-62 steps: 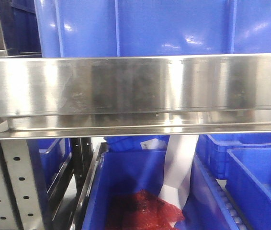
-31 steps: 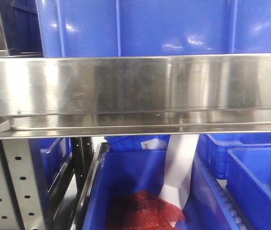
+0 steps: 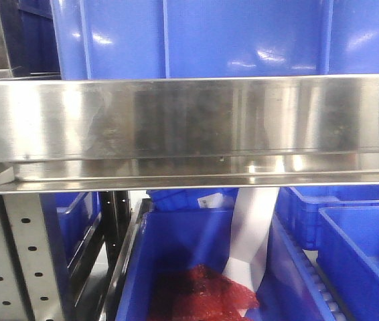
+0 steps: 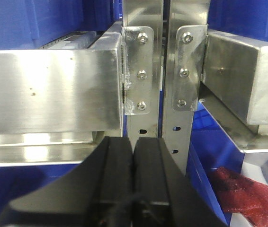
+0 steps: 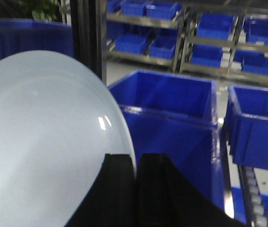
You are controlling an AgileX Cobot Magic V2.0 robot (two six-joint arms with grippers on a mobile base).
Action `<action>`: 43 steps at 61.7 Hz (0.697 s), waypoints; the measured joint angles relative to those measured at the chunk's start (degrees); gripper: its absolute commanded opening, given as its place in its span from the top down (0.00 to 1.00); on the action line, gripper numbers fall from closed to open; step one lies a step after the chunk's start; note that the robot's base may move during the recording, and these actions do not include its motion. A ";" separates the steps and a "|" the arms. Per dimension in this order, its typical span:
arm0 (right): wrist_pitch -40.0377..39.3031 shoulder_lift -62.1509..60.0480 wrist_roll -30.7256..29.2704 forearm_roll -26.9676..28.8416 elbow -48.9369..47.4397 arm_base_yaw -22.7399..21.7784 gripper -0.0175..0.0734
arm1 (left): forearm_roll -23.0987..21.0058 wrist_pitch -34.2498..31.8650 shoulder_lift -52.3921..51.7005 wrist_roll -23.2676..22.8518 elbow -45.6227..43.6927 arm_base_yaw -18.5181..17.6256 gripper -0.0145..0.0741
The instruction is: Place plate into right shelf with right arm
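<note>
**Right wrist view.** The plate fills the lower left of the view, its pale, smooth face turned toward the camera. Its rim is pinched between the right fingers, which are closed on it at the edge nearest the wrist. A rim grip of this kind is judged to leave the broad face free, so that the plate can be passed between the rails of a rack. Beyond the plate an open blue bin is seen, with further racks of bins in the background. The plate is thus held in the air and is not yet set down on the right shelf.

**Front view.** The right shelf is seen close up as a broad steel rail crossing the whole width, with a large bin above it and others below. In the bin below, a red mesh bundle lies beside a white strip. Neither plate nor arm is shown here.

**Left wrist view.** The left fingers are pressed together with nothing between them. They are held just before the perforated uprights, where two rails meet. This arm is judged to be idle, away from the placing side.
</note>
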 measured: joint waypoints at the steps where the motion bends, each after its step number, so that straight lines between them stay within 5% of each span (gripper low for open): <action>1: 0.00 0.97 0.00 0.00 -0.41 0.00 0.78 | 0.00 0.00 0.00 0.00 0.00 0.00 0.89; 29: 0.14 19.23 -0.10 0.00 -2.50 0.00 0.76 | 0.00 0.00 0.00 0.00 0.00 0.00 0.89; 34: 0.25 19.73 -0.10 0.00 -2.50 0.00 0.68 | 0.00 0.00 0.00 0.00 0.00 0.00 0.89; 43: 0.74 19.72 -0.10 0.00 -2.50 0.00 0.38 | 0.00 0.00 0.00 0.00 0.00 0.00 0.89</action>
